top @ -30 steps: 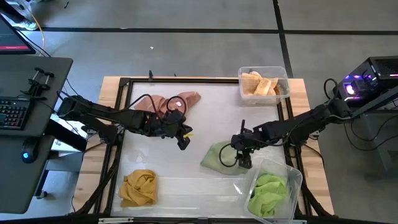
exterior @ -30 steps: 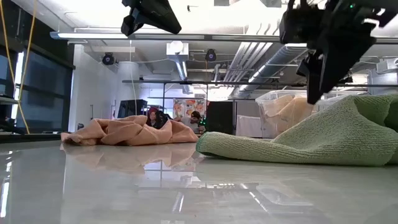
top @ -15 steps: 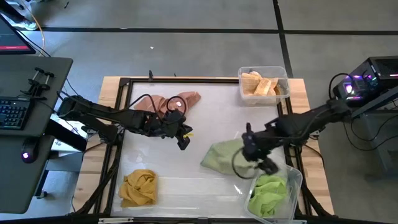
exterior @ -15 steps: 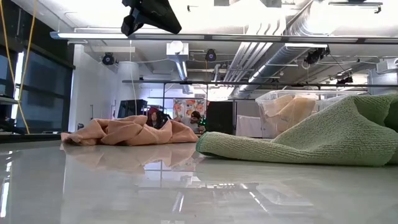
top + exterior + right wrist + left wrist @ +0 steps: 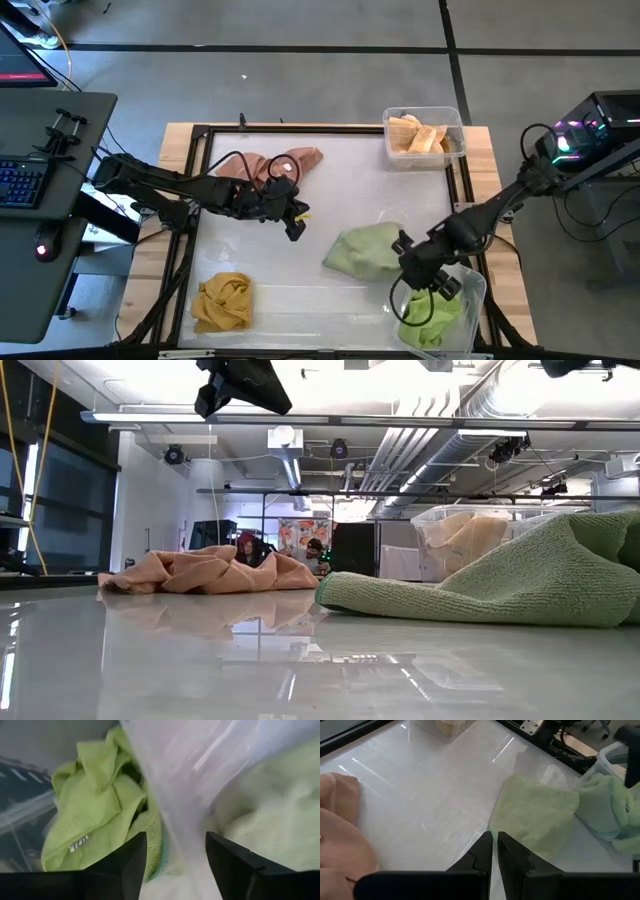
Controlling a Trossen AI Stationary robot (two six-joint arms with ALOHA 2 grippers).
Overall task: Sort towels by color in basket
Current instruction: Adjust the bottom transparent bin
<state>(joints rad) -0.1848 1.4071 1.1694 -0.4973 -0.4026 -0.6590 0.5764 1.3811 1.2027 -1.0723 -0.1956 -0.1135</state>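
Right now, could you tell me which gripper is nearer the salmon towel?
Left. The left gripper hovers just beside the salmon towel; the right gripper is across the table, at the green bin's edge.

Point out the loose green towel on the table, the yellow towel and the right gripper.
loose green towel [image 5: 362, 250], high view, middle of the cloth.
yellow towel [image 5: 222, 301], high view, centre of the bundle.
right gripper [image 5: 176, 851], right wrist view, midway between fingertips.

Robotics lab, exposed ceiling ducts [image 5: 400, 450], keyboard desk [image 5: 40, 215], concrete floor [image 5: 300, 85]
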